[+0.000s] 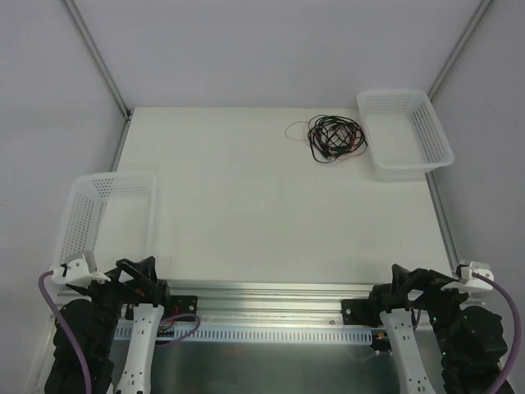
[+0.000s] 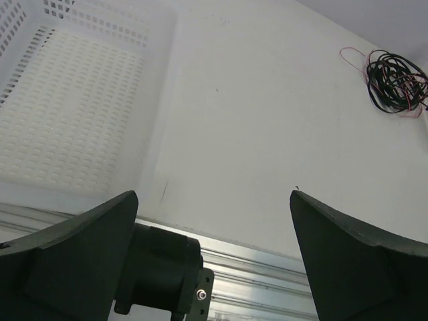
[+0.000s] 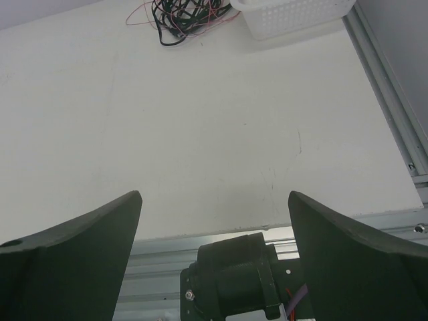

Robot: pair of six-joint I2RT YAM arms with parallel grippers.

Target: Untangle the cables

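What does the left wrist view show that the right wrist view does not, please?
Only the left wrist view shows the near-left basket and the open left fingers. Only the right wrist view shows the far-right basket, the table's side rail and the open right fingers. Both show the tangled cables lying on the white table, untouched.

We found no text, label, brand, number or sign that we could read in any of the three views. If the white mounts (image 1: 75,271) on the arms bore any marking, it was too small for us to tell.
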